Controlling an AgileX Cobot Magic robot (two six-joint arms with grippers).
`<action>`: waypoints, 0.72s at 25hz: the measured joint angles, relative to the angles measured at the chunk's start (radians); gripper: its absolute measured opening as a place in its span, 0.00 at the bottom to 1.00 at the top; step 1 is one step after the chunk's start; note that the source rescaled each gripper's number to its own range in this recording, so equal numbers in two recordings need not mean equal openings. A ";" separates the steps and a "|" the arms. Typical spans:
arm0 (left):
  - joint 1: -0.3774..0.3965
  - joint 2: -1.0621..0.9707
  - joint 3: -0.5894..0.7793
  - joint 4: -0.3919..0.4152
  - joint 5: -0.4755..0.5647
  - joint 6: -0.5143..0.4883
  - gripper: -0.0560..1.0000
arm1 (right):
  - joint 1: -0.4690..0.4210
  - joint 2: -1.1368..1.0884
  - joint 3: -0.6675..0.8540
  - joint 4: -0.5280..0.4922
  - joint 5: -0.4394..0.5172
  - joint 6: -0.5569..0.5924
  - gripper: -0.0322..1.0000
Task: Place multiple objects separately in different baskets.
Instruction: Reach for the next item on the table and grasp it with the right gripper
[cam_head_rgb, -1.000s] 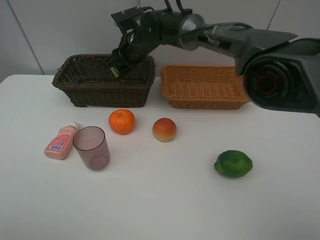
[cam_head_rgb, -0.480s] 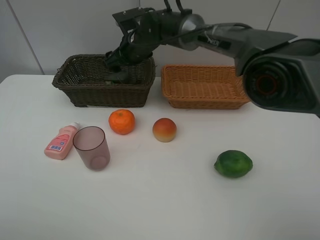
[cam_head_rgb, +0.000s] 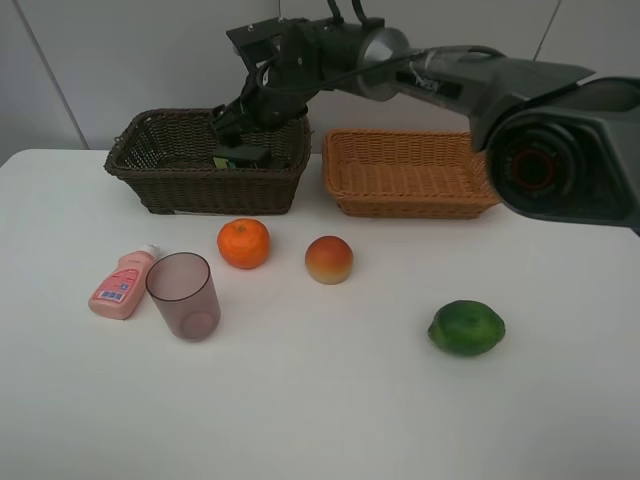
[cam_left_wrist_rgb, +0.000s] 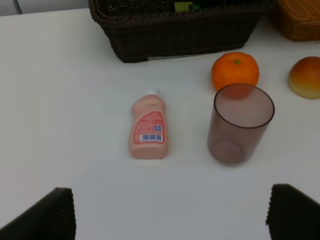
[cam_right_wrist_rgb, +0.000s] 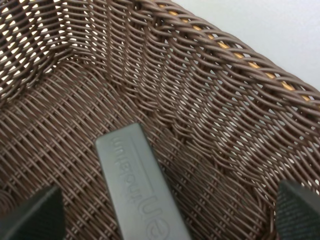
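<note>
One of six things is in: the dark green box (cam_right_wrist_rgb: 142, 185) lies flat on the floor of the dark basket (cam_head_rgb: 170, 185) at eleven o'clock on the table (cam_head_rgb: 330, 400). The right claw (cam_head_rgb: 232, 125) hangs over it with jaws apart, holding nothing. The tan basket (cam_head_rgb: 410, 205) at one o'clock has nothing in it.

Five things are left:
- The mandarin (cam_head_rgb: 244, 243) and peach (cam_head_rgb: 329, 260) sit near the middle.
- The lime (cam_head_rgb: 466, 328) is at four o'clock, well apart.
- The pink bottle (cam_head_rgb: 122, 285) lies beside the upright cup (cam_head_rgb: 184, 296) at nine o'clock.

The left claw (cam_left_wrist_rgb: 170, 215) hovers spread and empty above that pair.

The right claw sits low by the dark basket's rim (a straight lift looks the safest exit). Six o'clock is bare table. The cup, pink bottle and mandarin crowd each other.
</note>
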 joint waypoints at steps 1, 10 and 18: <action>0.000 0.000 0.000 0.000 0.000 0.000 0.99 | 0.000 0.000 0.000 0.000 0.004 0.000 0.87; 0.000 0.000 0.000 0.000 0.000 0.000 0.99 | 0.000 -0.078 0.000 0.001 0.121 0.000 0.87; 0.000 0.000 0.000 0.000 0.000 0.000 0.99 | 0.000 -0.252 -0.006 -0.005 0.263 0.000 0.87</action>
